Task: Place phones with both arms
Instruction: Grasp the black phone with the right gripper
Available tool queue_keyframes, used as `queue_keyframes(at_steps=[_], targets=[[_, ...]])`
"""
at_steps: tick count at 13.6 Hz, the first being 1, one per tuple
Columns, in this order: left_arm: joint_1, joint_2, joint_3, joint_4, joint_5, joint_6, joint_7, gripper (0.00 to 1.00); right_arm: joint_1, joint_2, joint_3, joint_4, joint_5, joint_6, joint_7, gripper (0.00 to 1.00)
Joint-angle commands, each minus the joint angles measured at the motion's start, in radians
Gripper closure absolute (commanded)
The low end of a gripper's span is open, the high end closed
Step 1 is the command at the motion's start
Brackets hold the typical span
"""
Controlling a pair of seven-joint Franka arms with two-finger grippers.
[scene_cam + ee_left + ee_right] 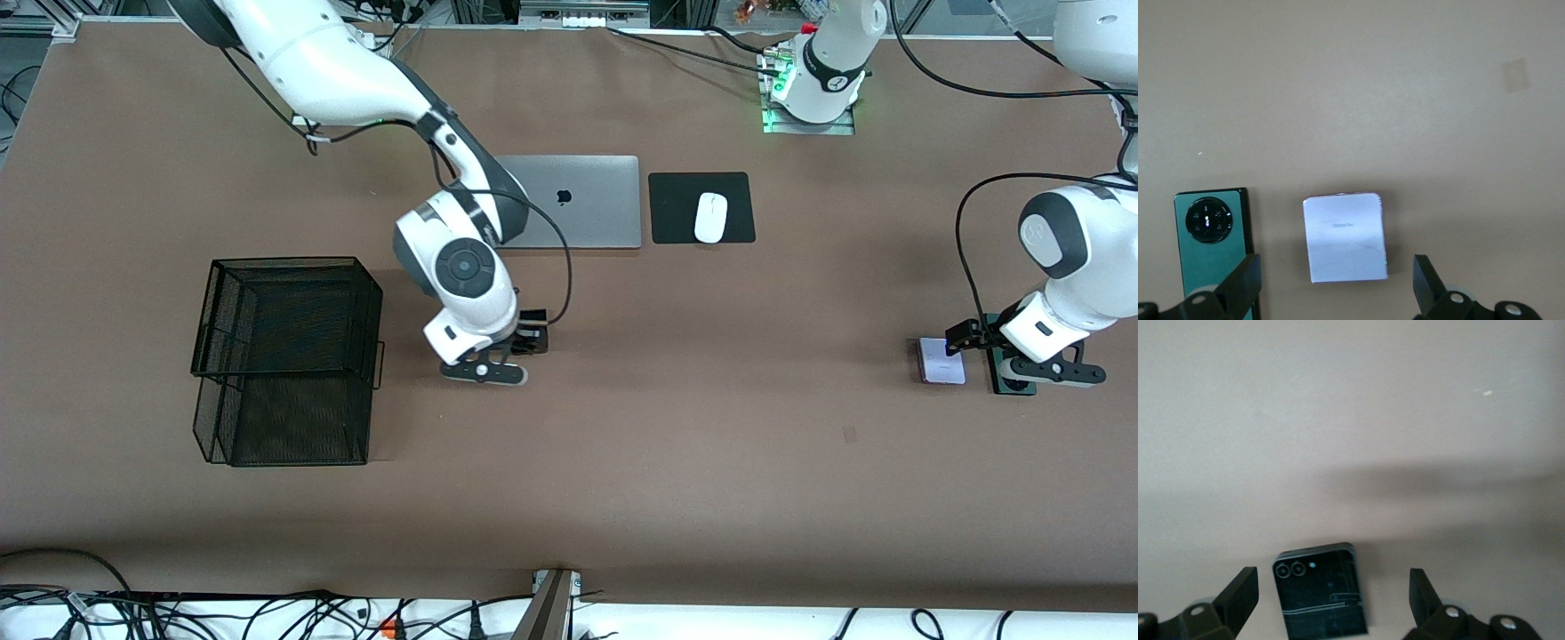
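My right gripper [533,338] is open and hangs low over the small black flip phone [1321,590], which lies flat on the brown table between its two fingers [1241,595]. In the front view that phone is mostly hidden under the gripper. My left gripper [962,338] is open over the pale lilac phone [941,360] near the left arm's end of the table. In the left wrist view the lilac phone [1345,237] lies between the fingers [1428,283]. The dark green slab phone [1211,243] with its round camera ring lies beside it, partly under one finger.
A black wire-mesh basket [284,356] stands toward the right arm's end of the table. A closed silver laptop [578,200] and a white mouse [710,217] on a black pad [676,209] lie farther from the front camera than the phones.
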Motion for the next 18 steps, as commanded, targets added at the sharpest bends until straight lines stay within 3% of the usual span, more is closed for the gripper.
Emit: queue_keyframes(at_steps=[1,3,7,18], targets=[[0.028,0.034,-0.017,-0.018,-0.034,0.068,0.057,0.00,0.018,0.022,-0.005,0.006,0.013,0.024,-0.038,0.00],[0.035,0.062,-0.021,-0.040,-0.039,0.133,0.062,0.00,0.028,0.026,-0.005,-0.019,0.015,0.024,-0.144,0.00],[0.036,0.091,-0.032,-0.053,-0.161,0.173,0.061,0.00,0.036,0.045,-0.005,-0.029,0.018,0.033,-0.156,0.00],[0.041,0.148,-0.032,-0.058,-0.188,0.244,0.048,0.00,0.036,0.058,-0.002,-0.088,0.055,0.122,-0.285,0.00]])
